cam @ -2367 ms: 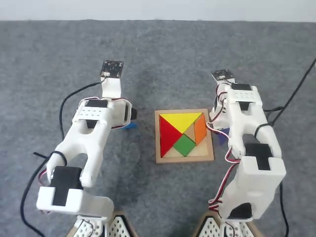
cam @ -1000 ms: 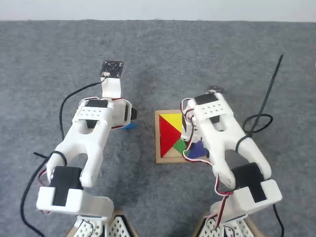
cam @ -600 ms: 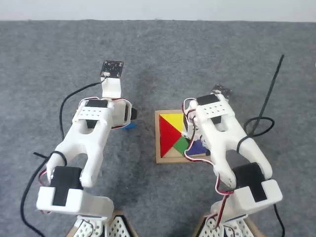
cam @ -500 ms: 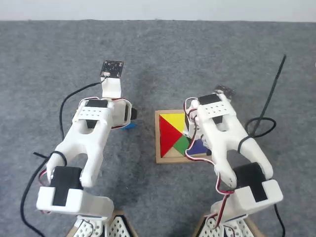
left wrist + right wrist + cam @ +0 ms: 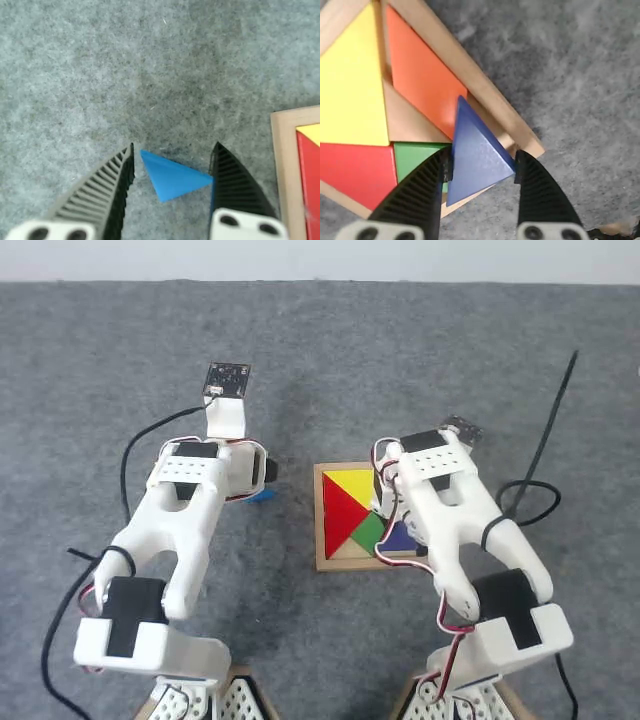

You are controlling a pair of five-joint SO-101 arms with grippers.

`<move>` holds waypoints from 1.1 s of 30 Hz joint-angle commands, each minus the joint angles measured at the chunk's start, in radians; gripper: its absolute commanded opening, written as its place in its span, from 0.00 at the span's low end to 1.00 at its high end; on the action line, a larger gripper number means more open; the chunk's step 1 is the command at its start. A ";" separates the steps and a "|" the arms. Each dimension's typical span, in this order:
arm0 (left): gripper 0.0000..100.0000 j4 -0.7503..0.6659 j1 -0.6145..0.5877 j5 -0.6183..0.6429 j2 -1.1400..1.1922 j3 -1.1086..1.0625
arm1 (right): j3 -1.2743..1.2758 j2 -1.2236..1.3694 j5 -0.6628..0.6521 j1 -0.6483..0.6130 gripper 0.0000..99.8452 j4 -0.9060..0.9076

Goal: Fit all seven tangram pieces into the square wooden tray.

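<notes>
Swung in from beside the tray (image 5: 487, 97), my right claw (image 5: 482, 155) now hangs over its corner, clenched on the dark blue triangle (image 5: 475, 150) above the orange piece (image 5: 420, 85) and green piece (image 5: 412, 157). My left claw (image 5: 174, 146) sits released on the tabletop (image 5: 400, 360), its 2 fingers (image 5: 107, 185) either side of the light blue triangle (image 5: 172, 175), near the tray.
</notes>
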State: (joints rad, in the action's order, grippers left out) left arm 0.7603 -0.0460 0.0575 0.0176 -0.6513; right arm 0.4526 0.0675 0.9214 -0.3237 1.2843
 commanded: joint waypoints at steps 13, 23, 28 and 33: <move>0.23 0.008 0.000 -0.005 -0.005 0.038 | -0.005 -0.051 0.008 0.021 0.19 -0.005; 0.23 0.008 0.000 -0.005 -0.005 0.038 | -0.008 -0.058 0.002 0.025 0.19 -0.041; 0.23 0.009 0.003 -0.005 -0.005 0.039 | -0.005 -0.051 -0.021 0.025 0.19 -0.077; 0.23 0.009 0.003 -0.005 -0.005 0.039 | -0.003 -0.051 -0.023 -0.008 0.19 -0.076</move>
State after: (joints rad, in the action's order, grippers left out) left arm 0.7603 -0.0460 0.0575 0.0176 -0.6513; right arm 0.4542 0.0675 0.9183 -0.3084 1.2183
